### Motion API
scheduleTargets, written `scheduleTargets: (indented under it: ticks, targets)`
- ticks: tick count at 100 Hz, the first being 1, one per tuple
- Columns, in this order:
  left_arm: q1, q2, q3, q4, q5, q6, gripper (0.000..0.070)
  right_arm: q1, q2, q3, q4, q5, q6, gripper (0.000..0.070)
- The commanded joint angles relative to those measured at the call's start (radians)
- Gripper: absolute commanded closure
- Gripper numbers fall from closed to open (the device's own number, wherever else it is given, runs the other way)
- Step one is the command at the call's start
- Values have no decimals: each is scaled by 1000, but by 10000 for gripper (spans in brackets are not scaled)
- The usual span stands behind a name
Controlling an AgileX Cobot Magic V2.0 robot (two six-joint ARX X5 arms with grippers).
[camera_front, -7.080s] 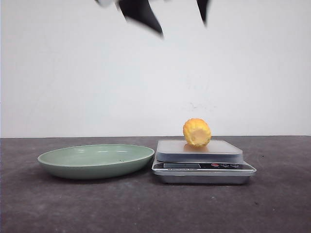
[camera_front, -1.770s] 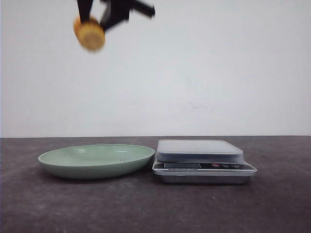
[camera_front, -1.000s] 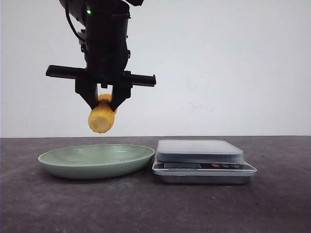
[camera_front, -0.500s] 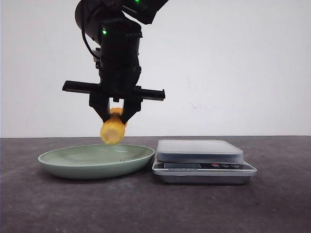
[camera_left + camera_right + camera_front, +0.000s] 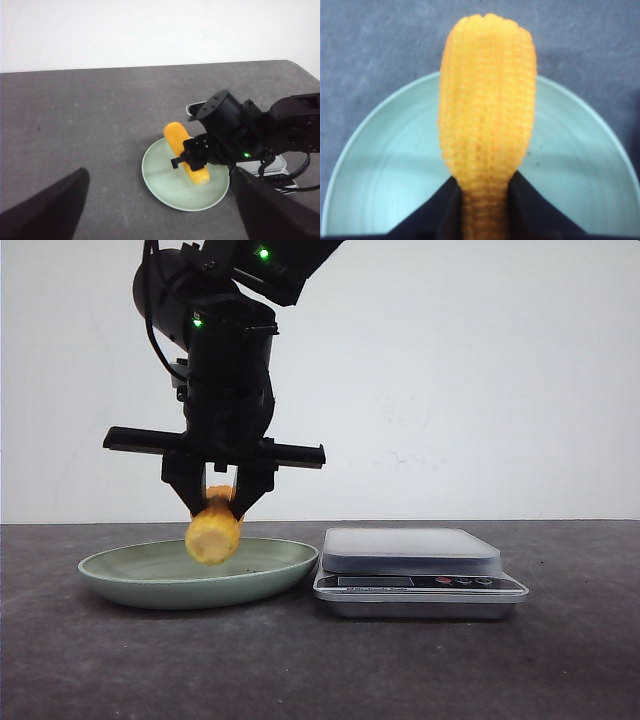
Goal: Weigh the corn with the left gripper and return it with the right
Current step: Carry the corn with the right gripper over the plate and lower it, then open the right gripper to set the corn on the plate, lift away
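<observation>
Corn (image 5: 213, 533) clamped in right pincer (image 5: 217, 502), hanging over green plate (image 5: 120, 575)

plate (image 5: 120, 575) on the table (image 5: 320, 670), left of centre; scale (image 5: 418, 585) just beside it on its right, rims about touching. right gripper (image 5: 216, 502) hangs over the plate, jaws clamped on the corn (image 5: 212, 535), which sits above the plate's middle, apart from its surface. left gripper (image 5: 160, 210) well away, jaws spread, holding nothing
</observation>
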Motion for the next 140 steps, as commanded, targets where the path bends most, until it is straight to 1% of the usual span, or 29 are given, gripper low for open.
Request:
scheduleTargets:
  ticks: [1, 15, 31, 45, 49, 54, 60, 75, 88, 104, 109, 111, 120, 124, 127, 140]
  targets:
    - [-10, 4, 13, 9, -5, -4, 150, 16, 38, 25, -7, 1, 31, 700]
    - [-10, 4, 13, 9, -5, -4, 150, 29, 38, 25, -40, -4, 32, 700]
    - [-10, 4, 13, 8, -5, -4, 150, 40, 38, 25, -40, -23, 32, 700]
    - [-10, 4, 13, 0, -4, -6, 150, 40, 38, 25, -51, -25, 34, 697]
    - [-10, 4, 13, -8, -4, -14, 150, 40, 38, 25, -50, -25, 34, 662]
    - [-10, 4, 13, -18, -4, -22, 150, 40, 38, 25, -48, -24, 33, 597]
    - [-10, 3, 13, -23, -5, -23, 150, 40, 38, 25, -48, -24, 33, 548]
    - [-10, -2, 13, -15, -5, -23, 150, 38, 38, 25, -47, -21, 32, 520]
    - [-10, -3, 13, -11, -8, -21, 149, 38, 38, 25, -45, -21, 32, 404]
    - [-10, -3, 13, -9, -8, -19, 149, 38, 38, 25, -39, -21, 32, 396]
    - [-10, -3, 13, -10, -8, -19, 149, 38, 38, 25, -39, -21, 32, 380]
    - [-10, -3, 13, -10, -8, -19, 149, 38, 38, 25, -39, -21, 32, 362]
    - [-10, -3, 13, -11, -8, -19, 149, 38, 38, 25, -39, -20, 31, 224]
    - [-10, -3, 13, -11, -8, -19, 149, 38, 38, 25, -39, -20, 28, 176]
    - [-10, -3, 13, -10, -8, -19, 149, 38, 38, 25, -39, -20, 28, 165]
    - [-10, -3, 13, -10, -8, -19, 149, 38, 38, 25, -37, -15, 27, 165]
